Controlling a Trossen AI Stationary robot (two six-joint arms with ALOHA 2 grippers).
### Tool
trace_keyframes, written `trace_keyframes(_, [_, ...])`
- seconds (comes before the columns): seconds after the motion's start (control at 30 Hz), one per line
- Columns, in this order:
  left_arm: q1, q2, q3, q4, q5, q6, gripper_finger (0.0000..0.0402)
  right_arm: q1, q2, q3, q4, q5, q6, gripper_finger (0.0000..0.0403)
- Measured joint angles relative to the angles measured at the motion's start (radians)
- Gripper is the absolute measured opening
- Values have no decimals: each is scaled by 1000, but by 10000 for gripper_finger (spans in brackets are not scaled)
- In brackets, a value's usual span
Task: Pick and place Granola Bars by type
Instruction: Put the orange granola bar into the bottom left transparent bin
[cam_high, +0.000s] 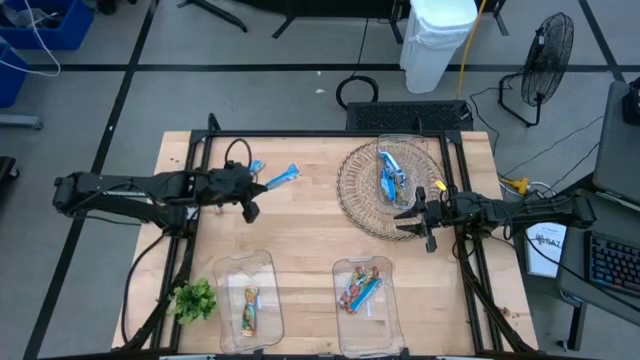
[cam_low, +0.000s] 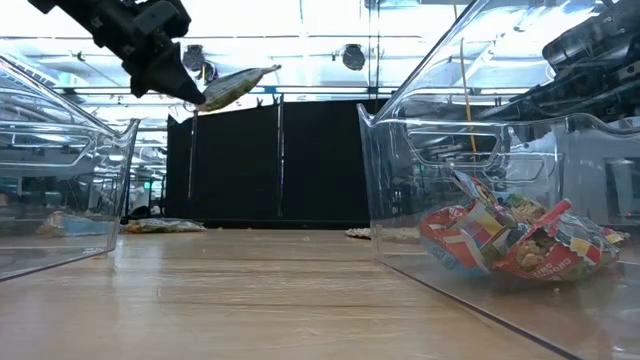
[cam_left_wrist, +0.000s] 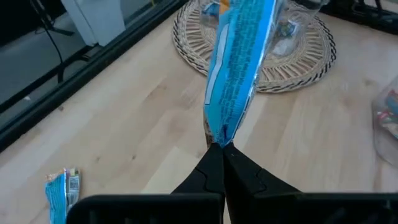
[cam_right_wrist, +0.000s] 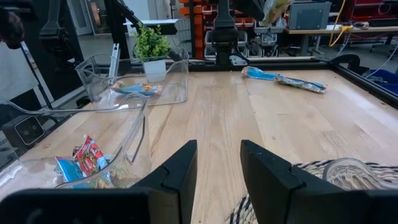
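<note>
A pale wooden table (cam_high: 300, 240) stands on a grey floor crossed by dark lines, with a white bin (cam_high: 437, 40) and a floor fan (cam_high: 548, 50) beyond its far edge; the round wicker basket (cam_high: 362, 195) near the far right of the table serves as the landmark here. Inside the basket lie several blue granola bars (cam_high: 390, 178) in a clear tub; the right gripper (cam_high: 418, 217) sits at the basket's rim on the side toward the right arm, its fingers parted with a plain gap and nothing between them. Well to the left of the basket, the left gripper (cam_high: 252, 207) has its fingers pinched tight on one end of a blue bar (cam_left_wrist: 237, 68), which stands up clear of the table; two more blue bars (cam_high: 273, 175) lie on the wood under and just behind that gripper, partly hidden by it. Toward the near edge from the basket are two clear tubs; the right tub (cam_high: 368, 320) holds multicoloured bars (cam_high: 359, 290) with something blue among them; the left tub (cam_high: 250, 310) holds one bar (cam_high: 250, 310); a green leafy sprig (cam_high: 195, 299) sits just left of that tub.
</note>
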Motion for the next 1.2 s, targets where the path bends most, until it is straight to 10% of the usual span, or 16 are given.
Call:
trace_keyframes(0.3, [-25, 1, 0, 5, 18, -11, 1, 0, 0, 0, 0, 0, 0, 114])
trace_keyframes(0.73, [-308, 1, -1, 146, 546, 9, 1, 0, 0, 0, 0, 0, 0, 114])
trace_keyframes(1.2, [-723, 44, -1, 211, 85, -405, 1, 0, 0, 0, 0, 0, 0, 114])
